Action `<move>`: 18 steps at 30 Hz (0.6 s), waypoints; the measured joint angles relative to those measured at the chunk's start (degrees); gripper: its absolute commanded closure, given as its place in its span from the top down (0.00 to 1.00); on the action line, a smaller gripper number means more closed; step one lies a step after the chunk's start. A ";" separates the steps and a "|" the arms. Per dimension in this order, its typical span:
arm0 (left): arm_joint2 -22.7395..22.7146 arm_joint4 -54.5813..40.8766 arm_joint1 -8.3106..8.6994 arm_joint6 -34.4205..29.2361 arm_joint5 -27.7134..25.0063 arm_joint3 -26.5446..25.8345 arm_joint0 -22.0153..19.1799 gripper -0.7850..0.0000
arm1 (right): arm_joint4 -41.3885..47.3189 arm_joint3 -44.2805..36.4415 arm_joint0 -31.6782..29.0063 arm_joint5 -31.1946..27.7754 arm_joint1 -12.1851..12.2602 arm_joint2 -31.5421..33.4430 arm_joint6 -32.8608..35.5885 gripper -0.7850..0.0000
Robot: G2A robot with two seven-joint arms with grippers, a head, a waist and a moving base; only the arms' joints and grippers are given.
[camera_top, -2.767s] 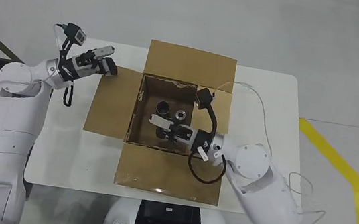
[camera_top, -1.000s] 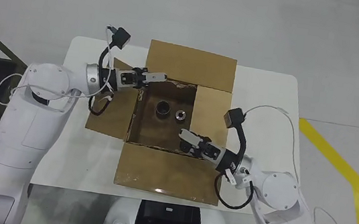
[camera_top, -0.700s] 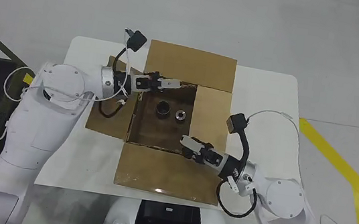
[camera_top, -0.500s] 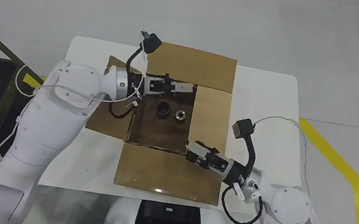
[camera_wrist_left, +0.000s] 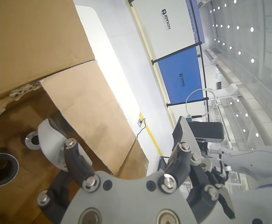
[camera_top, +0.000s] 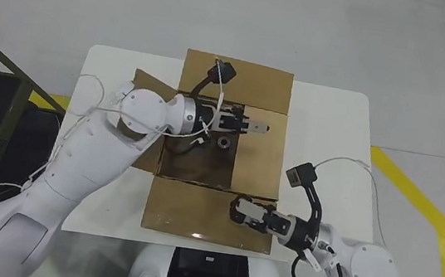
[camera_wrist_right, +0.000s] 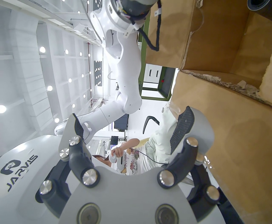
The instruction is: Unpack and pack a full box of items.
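- The cardboard box [camera_top: 238, 78] stands open in the middle of the white table [camera_top: 334, 119], with its four flaps folded outward at 12, 3, 6 and 9 o'clock as seen from above.
- On the box floor lies a small metal ring [camera_top: 224, 143], toward the 3 o'clock side of the opening.
- A dark open-topped cylinder [camera_wrist_left: 6, 167] stands just beside the ring, on its 9 o'clock side.
- The left gripper [camera_top: 255, 127] hangs over the box's 3 o'clock edge, its arm stretched across the opening from 9 o'clock.
- Its claw is spread apart with nothing in it. In the left wrist view one white fingertip [camera_wrist_left: 48, 135] sits close above the ring. The right-hand flap [camera_wrist_left: 89, 110] shows between the two fingers, and I cannot tell whether it touches either.
- The right gripper [camera_top: 237, 210] is at 6 o'clock, over the near flap [camera_top: 196, 215], outside the opening and well apart from the ring and cylinder.
- Its claw is also wide apart and empty, and one ribbed fingertip pad [camera_wrist_right: 182, 125] lies near the flap's cardboard.
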 measured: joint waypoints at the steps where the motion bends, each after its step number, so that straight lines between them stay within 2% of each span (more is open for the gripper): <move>1: 0.62 0.20 -0.22 0.45 -0.02 0.93 -0.27 1.00 | 0.15 -0.09 -0.10 -0.04 0.09 0.03 0.26 1.00; 11: 5.04 -0.26 -2.23 3.10 -0.66 7.93 -2.56 1.00 | 1.32 0.05 0.53 0.53 0.75 -0.91 2.88 1.00; 18: 7.07 -2.30 -3.74 5.65 -2.15 11.07 -3.68 1.00 | 1.78 3.38 4.04 2.37 0.83 -4.91 4.75 1.00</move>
